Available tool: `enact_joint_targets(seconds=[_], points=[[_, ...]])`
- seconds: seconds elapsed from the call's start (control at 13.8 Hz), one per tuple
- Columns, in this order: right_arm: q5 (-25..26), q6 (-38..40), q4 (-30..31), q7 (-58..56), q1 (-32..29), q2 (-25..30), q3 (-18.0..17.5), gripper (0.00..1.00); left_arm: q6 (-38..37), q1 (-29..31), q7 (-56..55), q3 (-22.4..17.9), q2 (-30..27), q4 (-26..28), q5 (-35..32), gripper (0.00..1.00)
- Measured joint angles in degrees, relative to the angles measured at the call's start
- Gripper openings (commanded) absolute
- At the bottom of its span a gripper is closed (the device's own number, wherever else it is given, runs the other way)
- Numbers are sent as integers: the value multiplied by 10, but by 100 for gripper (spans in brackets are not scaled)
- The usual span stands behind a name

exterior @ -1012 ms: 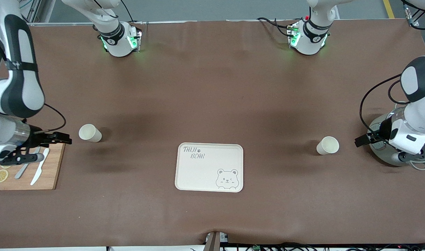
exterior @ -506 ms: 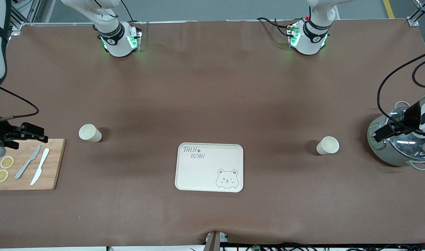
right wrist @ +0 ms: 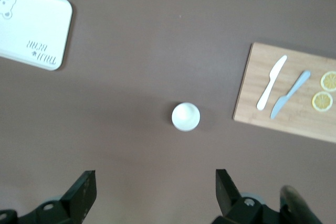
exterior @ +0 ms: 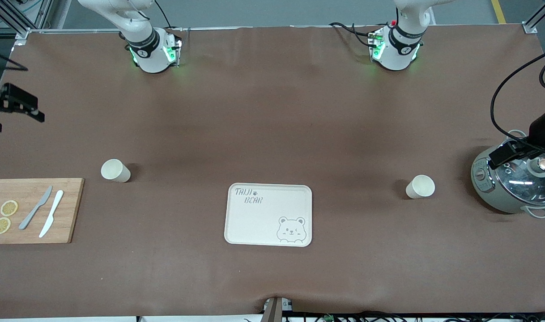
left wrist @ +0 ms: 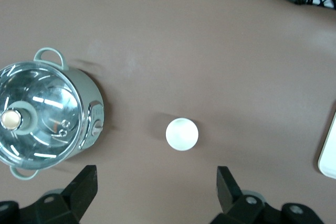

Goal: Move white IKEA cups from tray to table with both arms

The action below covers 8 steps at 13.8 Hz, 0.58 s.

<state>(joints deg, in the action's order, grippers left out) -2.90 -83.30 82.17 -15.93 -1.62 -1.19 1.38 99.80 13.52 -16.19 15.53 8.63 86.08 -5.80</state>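
Two white IKEA cups stand upright on the brown table. One cup point(exterior: 115, 170) is toward the right arm's end, beside the cutting board. The other cup point(exterior: 420, 186) is toward the left arm's end, beside the pot. My right gripper point(exterior: 19, 105) is open and empty, high above the table's end; its wrist view shows its cup point(right wrist: 186, 116) well below the open fingers point(right wrist: 84, 190). My left gripper point(exterior: 507, 153) is open and empty over the pot's edge; its wrist view shows its cup point(left wrist: 182, 134) below the open fingers point(left wrist: 84, 184).
A cream bear tray point(exterior: 236, 223) lies midway between the cups, nearer the front camera. A wooden cutting board point(exterior: 71, 210) with two knives and lemon slices lies at the right arm's end. A grey-green lidded pot point(exterior: 487, 197) stands at the left arm's end.
Both arms have risen and drawn back toward the table's ends. The right gripper left the cutting board; the left gripper moved up over the pot. The cups have not moved.
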Motion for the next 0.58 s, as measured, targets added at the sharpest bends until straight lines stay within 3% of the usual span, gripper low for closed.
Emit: enact_joint_targets(seconds=[0.29, 0.58], points=[[3, 0, 97, 54, 0, 79, 0, 100, -48, -2, 3, 10, -15, -1, 0, 100], [11, -42, 123, 80, -1, 84, 1, 100, -94, -3, 5, 18, -31, 1, 10, 100]])
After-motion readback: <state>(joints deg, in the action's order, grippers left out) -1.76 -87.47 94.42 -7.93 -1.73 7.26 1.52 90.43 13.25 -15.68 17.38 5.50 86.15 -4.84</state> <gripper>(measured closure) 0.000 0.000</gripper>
